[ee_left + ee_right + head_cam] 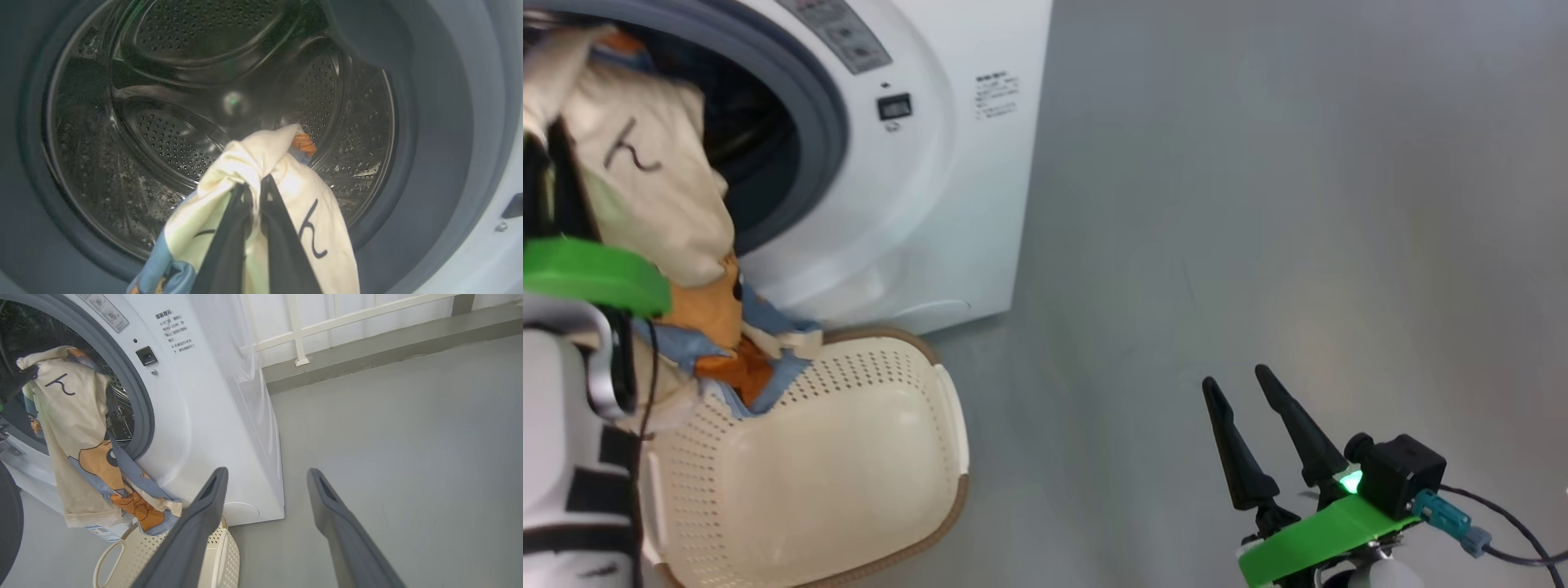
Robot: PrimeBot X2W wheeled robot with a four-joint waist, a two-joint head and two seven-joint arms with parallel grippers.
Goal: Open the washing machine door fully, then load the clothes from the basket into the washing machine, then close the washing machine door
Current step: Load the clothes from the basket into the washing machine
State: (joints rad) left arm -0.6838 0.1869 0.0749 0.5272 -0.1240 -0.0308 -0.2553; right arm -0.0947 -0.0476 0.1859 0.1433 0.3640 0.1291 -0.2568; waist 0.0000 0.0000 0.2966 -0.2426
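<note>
The left claw (255, 183) pinches cream black-lettered and blue bear-print clothes (314, 204), which drape around and below its fingertips.

The clothes (286, 175) are soft cloth, the drum (163, 143) shiny perforated metal, the basket (849, 457) matt plastic.

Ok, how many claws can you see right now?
2. The left claw is shut on the clothes at the drum mouth; the right claw is open above the grey floor.
</note>
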